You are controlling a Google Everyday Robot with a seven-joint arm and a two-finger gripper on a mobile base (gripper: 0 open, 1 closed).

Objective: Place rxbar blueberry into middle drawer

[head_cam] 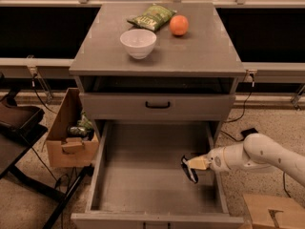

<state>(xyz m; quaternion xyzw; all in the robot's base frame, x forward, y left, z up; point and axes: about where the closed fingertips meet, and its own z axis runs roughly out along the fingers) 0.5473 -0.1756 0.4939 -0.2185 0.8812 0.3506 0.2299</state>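
The white arm [259, 152] reaches low from the right across the open middle drawer [143, 190], its gripper [194, 164] fingers clamped on the rxbar blueberry [189, 171].

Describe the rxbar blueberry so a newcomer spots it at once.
Find the open middle drawer of the grey cabinet. At its right wall the gripper holds the rxbar blueberry. It is small, flat and dark, unlike the green chip bag on top.

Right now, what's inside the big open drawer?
The tool reaches into the drawer on the right, holding a dark snack bar. The grey floor looks bare; the spot under the bar is hidden.
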